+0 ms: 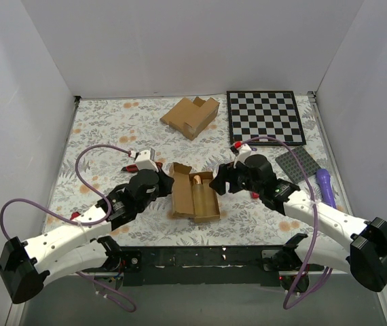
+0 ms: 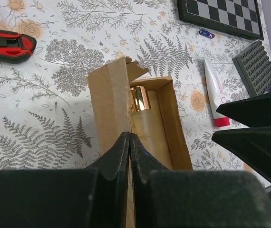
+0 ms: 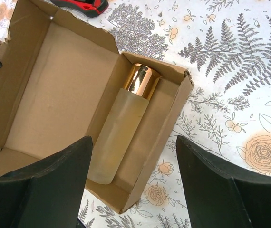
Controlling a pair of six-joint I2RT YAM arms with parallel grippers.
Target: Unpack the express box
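Observation:
The express box (image 1: 182, 197) lies open mid-table, lid folded out to the left. Inside lies a frosted bottle (image 1: 198, 195) with a gold cap (image 3: 142, 80). My left gripper (image 1: 166, 183) is shut on the edge of the lid flap (image 2: 108, 102); in the left wrist view its fingertips (image 2: 129, 135) pinch the cardboard. My right gripper (image 1: 219, 182) is open and empty just above the box's right side. In the right wrist view (image 3: 133, 142) its jaws stand wide apart over the bottle (image 3: 119, 137) and the box wall (image 3: 161, 142).
A red and black box cutter (image 2: 4, 45) lies left of the box. A white tube with a red cap (image 2: 214, 90), a grey studded plate (image 1: 299, 164) and a purple object (image 1: 326, 185) lie to the right. A chessboard (image 1: 265, 115) and a notched cardboard box (image 1: 191, 115) sit at the back.

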